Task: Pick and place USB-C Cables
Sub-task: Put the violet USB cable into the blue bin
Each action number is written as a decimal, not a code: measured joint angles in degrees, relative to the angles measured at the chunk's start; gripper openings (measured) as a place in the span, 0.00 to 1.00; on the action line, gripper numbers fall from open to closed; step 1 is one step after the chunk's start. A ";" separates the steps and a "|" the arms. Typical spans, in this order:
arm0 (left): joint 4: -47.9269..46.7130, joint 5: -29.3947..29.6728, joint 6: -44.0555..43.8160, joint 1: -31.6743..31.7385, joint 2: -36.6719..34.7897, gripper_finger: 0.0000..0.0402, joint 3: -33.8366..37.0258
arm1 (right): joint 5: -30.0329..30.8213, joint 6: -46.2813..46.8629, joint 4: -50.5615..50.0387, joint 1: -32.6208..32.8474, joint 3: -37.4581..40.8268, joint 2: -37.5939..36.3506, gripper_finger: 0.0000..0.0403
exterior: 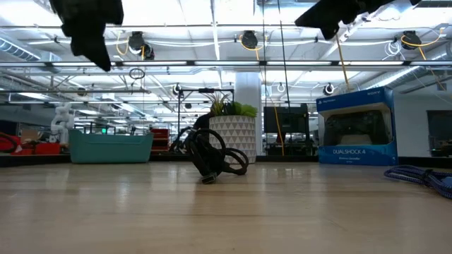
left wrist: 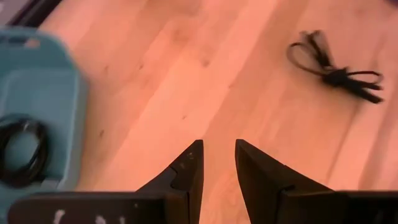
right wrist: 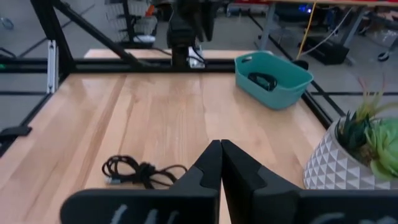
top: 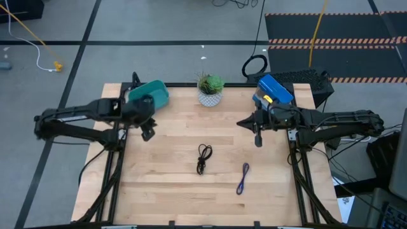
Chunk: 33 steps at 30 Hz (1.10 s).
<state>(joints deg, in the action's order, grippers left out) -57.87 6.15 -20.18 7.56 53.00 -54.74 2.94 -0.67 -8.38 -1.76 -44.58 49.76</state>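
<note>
The left pincer [top: 147, 131] hangs above the tabletop [top: 172, 191] toward ten o'clock from the centre, just beside the teal bin [top: 150, 94] that sits at the tabletop's eleven o'clock corner. In the left wrist view its two dark fingers [left wrist: 189, 168] stand a narrow gap apart, with nothing between them and bare wood below. A coiled black cable [left wrist: 22, 152] lies inside the bin [left wrist: 43, 87]; the right wrist view shows the same coil [right wrist: 264, 81] in the bin [right wrist: 273, 78] too.

The right pincer [top: 257, 138] hangs at about two o'clock from the centre, near the blue box [top: 275, 89] at the one o'clock edge. Its fingers [right wrist: 211, 165] are pressed together and hold nothing.

A black cable in a long loop [top: 203, 158] lies flat on the tabletop almost at the centre, a little toward six o'clock, well apart from both pincers. The low view shows it [exterior: 210, 156] resting on the wood in front of the potted plant [exterior: 232, 130], which stands at the twelve o'clock edge [top: 210, 89]. The purple-blue cable [top: 243, 177] lies at about five o'clock from the centre, stretched out and slightly slanted, near the black loop but not touching it; in the low view its end [exterior: 424, 175] shows at the far right of the wood.
</note>
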 joint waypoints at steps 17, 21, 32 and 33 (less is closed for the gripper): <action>24.48 14.08 8.00 -20.31 0.38 0.23 2.12 | 0.00 4.57 3.64 0.41 0.00 6.80 0.00; 26.96 14.10 10.02 -20.55 0.90 0.23 2.10 | -0.04 4.55 9.99 1.95 -0.02 10.11 0.00; 29.90 12.85 11.49 -20.51 2.12 0.23 2.04 | -0.06 4.52 8.22 6.94 -7.30 17.60 0.00; 29.82 12.81 11.49 -20.51 2.28 0.23 2.07 | -0.04 4.50 7.39 7.25 -8.26 18.19 0.00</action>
<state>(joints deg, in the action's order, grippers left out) -28.05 18.96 -8.69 -12.96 55.28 -52.67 2.90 3.84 -0.99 5.49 -52.84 67.95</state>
